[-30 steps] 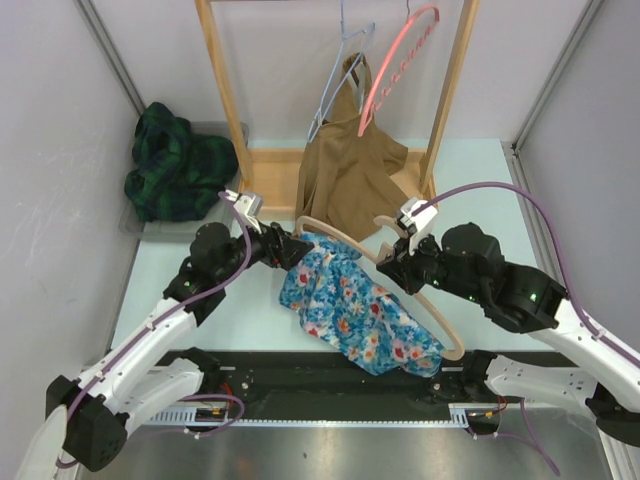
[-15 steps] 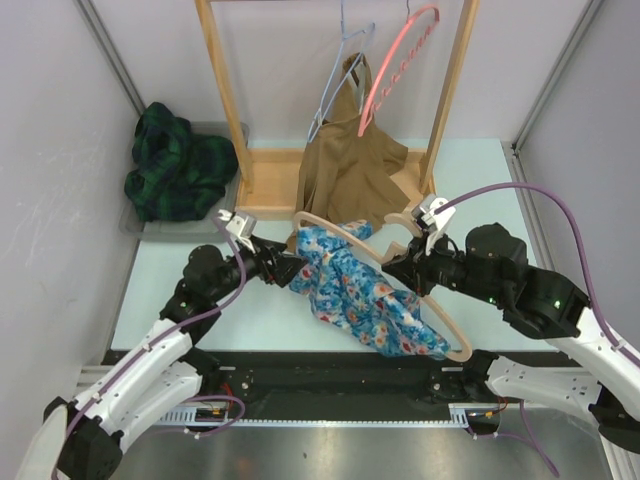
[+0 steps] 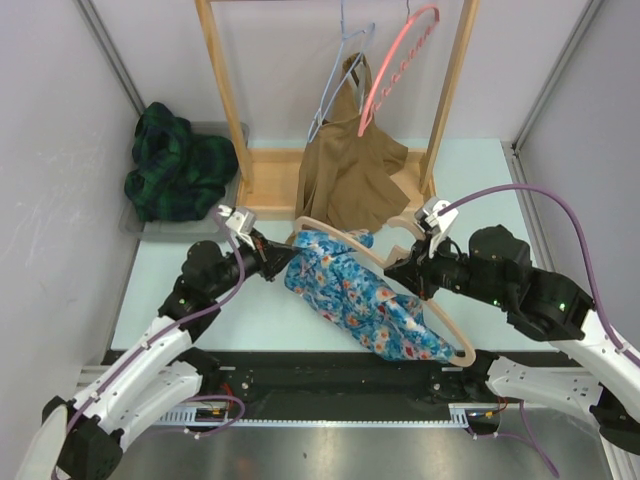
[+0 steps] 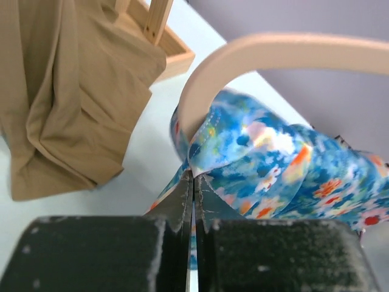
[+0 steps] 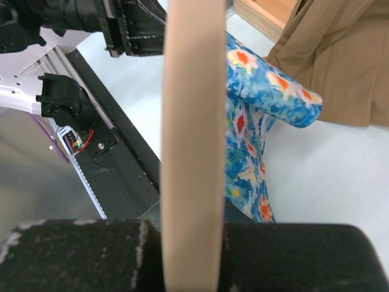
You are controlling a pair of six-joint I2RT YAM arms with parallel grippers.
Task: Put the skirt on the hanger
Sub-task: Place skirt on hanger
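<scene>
Left hand (image 3: pixel 283 263): it is reaching in from the left and is clenched on the left edge of the skirt (image 3: pixel 360 300). In the left wrist view the two fingers are meeting on a fold of the blue fabric.

Right hand (image 3: pixel 414 268): it is grasping the wooden hanger (image 5: pixel 193 121). In the right wrist view the hanger's arm is running straight up between the fingers.

Skirt: the blue floral cloth is lying draped over the hanger, between the two hands. It is trailing down toward the near right edge of the tabletop (image 3: pixel 480 180). One curved end of the hanger is showing just above the cloth at the left hand's side, and the other end is sticking out past the cloth at the near right.

Surroundings: a brown garment (image 3: pixel 345 175) is hanging from the wooden rack (image 3: pixel 222 80) at the back, just behind the skirt. A dark green plaid garment (image 3: pixel 175 160) is sitting bunched at the far left, well apart from both hands.
</scene>
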